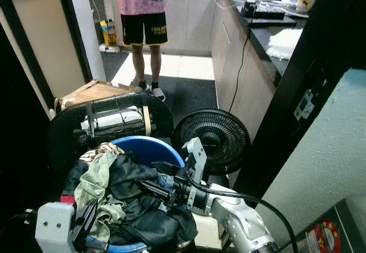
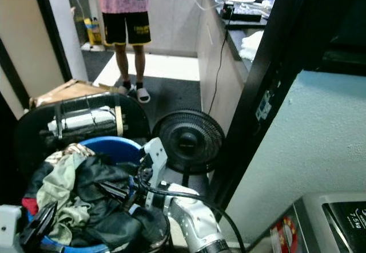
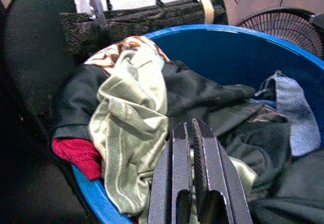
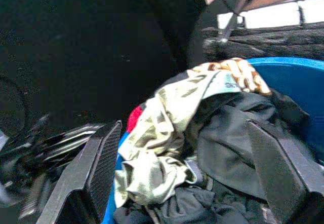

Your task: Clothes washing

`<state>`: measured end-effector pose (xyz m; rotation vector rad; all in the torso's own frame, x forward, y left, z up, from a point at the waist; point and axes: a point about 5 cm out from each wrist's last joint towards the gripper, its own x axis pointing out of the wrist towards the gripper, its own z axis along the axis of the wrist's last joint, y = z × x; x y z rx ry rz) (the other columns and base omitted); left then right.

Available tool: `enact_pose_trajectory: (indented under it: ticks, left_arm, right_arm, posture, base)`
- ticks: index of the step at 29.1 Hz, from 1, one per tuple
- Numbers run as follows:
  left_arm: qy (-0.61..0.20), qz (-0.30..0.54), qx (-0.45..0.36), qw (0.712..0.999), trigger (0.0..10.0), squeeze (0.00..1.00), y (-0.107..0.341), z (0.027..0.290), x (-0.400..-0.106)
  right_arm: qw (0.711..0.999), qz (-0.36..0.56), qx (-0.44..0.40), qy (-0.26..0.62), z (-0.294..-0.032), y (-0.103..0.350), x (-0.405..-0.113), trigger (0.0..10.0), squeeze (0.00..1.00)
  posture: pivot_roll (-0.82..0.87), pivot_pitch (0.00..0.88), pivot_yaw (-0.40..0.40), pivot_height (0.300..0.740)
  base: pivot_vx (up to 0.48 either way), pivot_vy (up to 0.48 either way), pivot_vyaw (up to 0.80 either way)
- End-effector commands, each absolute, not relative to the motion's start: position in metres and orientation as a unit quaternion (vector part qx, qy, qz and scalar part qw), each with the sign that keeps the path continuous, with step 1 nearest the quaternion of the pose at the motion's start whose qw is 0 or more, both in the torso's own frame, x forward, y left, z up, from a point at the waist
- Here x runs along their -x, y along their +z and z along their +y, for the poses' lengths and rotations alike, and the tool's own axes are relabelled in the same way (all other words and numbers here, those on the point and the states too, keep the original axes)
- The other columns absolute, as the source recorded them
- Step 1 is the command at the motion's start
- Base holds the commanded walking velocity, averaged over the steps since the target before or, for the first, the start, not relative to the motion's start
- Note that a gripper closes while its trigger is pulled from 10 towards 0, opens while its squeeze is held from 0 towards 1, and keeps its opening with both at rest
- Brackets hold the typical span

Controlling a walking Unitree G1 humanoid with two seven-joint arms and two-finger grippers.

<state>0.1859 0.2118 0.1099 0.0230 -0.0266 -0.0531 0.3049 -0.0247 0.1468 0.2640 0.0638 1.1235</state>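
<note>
Two arms: both reach over one laundry load, left near, right beside it.
Tub: the round blue plastic basin [image 1: 150, 147] sits on a black chair [image 1: 63, 133] near the robot, piled with clothes; its far inner wall is bare.
Clothes: a dark grey-black garment [image 3: 212, 100] fills the middle and right of the basin; a pale green crumpled shirt [image 3: 134, 127] drapes over the left rim; a small red cloth [image 3: 76, 153] peeks out beneath it.
Surroundings: a black round floor fan [image 1: 214, 135] stands just right of the basin; far off, a person in a pink top and black shorts [image 1: 143, 27] stands by a dark kitchen counter [image 1: 269, 41].
Progress: early, by my judgement; the load is in the basin, nothing lifted, and loading and washing all remain.
Right gripper [image 4: 197, 168]: arm bent in from the right, fingers spread wide above the dark garment, holding nothing.
Left gripper [image 3: 191, 148]: low at the near left rim, fingers pressed together with only a slit between, over the green shirt, empty.
</note>
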Motion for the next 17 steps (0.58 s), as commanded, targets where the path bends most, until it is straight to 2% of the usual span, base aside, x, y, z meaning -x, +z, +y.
enact_pose_trajectory:
  ticks: [1,4,6,7,13,14,15,16,17]
  left_arm:
    - [-0.030,-0.004,-0.006,1.000,10.0,0.00,0.108,0.212,-0.183]
    - [-0.032,0.001,-0.009,0.999,10.0,0.00,0.108,0.212,-0.181]
    - [-0.057,0.034,-0.044,0.997,10.0,0.00,0.100,0.215,-0.176]
    - [-0.060,0.039,-0.048,0.996,10.0,0.00,0.099,0.215,-0.175]
    - [-0.069,0.042,-0.051,0.995,10.0,0.00,0.100,0.214,-0.174]
    - [-0.073,0.044,-0.053,0.995,10.0,0.00,0.100,0.213,-0.174]
    - [-0.077,0.045,-0.054,0.995,10.0,0.00,0.100,0.213,-0.174]
    - [-0.079,0.046,-0.055,0.994,10.0,0.00,0.100,0.213,-0.174]
    - [-0.079,0.046,-0.055,0.994,10.0,0.00,0.100,0.213,-0.174]
  right_arm:
    - [0.841,0.036,-0.125,0.525,-0.025,0.144,-0.304,10.0,1.00]
    - [0.845,0.033,-0.118,0.521,-0.025,0.143,-0.305,10.0,1.00]
    - [0.896,0.107,-0.148,0.405,-0.040,0.120,-0.322,10.0,1.00]
    - [0.902,0.120,-0.149,0.387,-0.043,0.116,-0.324,10.0,1.00]
    - [0.904,0.165,-0.162,0.360,-0.046,0.105,-0.324,10.0,1.00]
    - [0.903,0.184,-0.163,0.353,-0.047,0.100,-0.322,10.0,0.55]
    - [0.902,0.199,-0.162,0.346,-0.048,0.097,-0.321,10.0,0.55]
    - [0.901,0.206,-0.163,0.344,-0.048,0.096,-0.320,10.0,0.00]
    - [0.901,0.206,-0.163,0.344,-0.048,0.096,-0.320,10.0,0.00]
  posture:
    - [0.00,0.119,0.014,0.740]
    - [0.01,0.120,0.013,0.740]
    - [0.01,0.131,0.016,0.740]
    - [0.01,0.131,0.016,0.740]
    - [0.02,0.133,0.025,0.740]
    - [0.02,0.134,0.028,0.740]
    - [0.02,0.134,0.028,0.740]
    - [0.02,0.135,0.029,0.740]
    - [0.02,0.135,0.029,0.740]
  base:
    - [0.000,0.000,0.00]
    - [0.000,0.000,0.00]
    - [0.000,0.000,0.00]
    - [0.000,0.000,0.00]
    - [0.000,0.000,0.00]
    - [0.000,0.000,0.00]
    - [0.000,0.000,0.00]
    - [0.000,0.000,0.00]
    - [0.000,0.000,0.00]
